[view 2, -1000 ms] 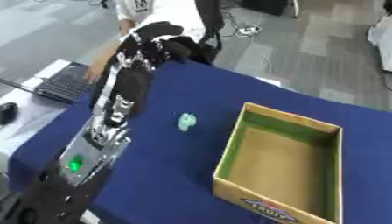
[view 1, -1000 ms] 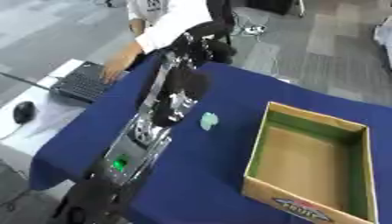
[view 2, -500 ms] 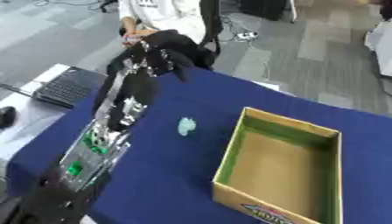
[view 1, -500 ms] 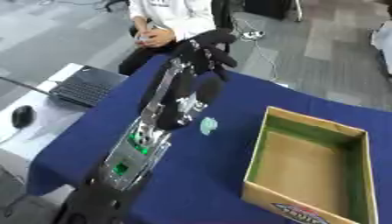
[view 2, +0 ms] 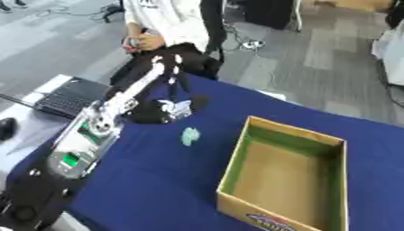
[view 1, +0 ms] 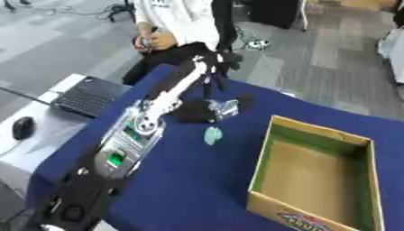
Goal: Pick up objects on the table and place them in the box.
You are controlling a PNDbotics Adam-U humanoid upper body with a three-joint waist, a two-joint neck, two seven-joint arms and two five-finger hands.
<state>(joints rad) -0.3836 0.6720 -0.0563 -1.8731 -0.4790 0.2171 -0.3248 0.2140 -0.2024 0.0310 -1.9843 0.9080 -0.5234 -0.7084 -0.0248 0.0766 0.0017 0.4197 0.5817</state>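
The left hand (view 1: 213, 61), black and silver, hung at the far end of a long outstretched arm, fingers pointing roughly level over the table's far edge; whether they held anything could not be told. Below it lay a pale green rounded lump (view 1: 212, 135) on blue cloth (view 1: 181, 180). The open cardboard box (view 1: 315, 176), green-lined, stood to the right.

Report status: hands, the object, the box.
Left hand raised over the table's far edge, fingers unclear. Right hand not in view. Small pale green object on the blue cloth, untouched. Box empty, nothing between them.
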